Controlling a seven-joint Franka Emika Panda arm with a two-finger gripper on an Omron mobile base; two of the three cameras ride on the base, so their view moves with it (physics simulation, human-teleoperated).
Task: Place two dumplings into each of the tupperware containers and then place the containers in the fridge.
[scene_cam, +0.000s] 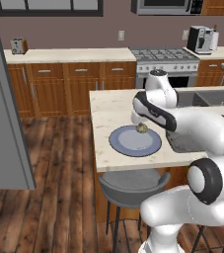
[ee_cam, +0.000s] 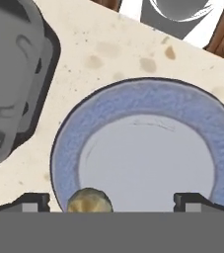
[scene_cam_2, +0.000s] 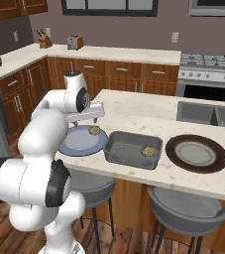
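- A dumpling (ee_cam: pixel 89 200) is sitting on the blue-grey plate (ee_cam: pixel 69 148), just below the gripper (ee_cam: pixel 111 201), nearer one fingertip.
- The gripper's jaws are standing spread wide, gripping nothing.
- Beside it, a tupperware container (scene_cam_2: pixel 115 149) is holding another dumpling (scene_cam_2: pixel 147 150).
- Everything is resting on the speckled island counter (scene_cam: pixel 103 116).

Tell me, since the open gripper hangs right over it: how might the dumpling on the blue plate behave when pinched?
The dumpling is small and rounded, so it may roll or slip sideways. It looks soft, probably light and squashable. It sits near the blue plate's rim, so a nudge could push it off.
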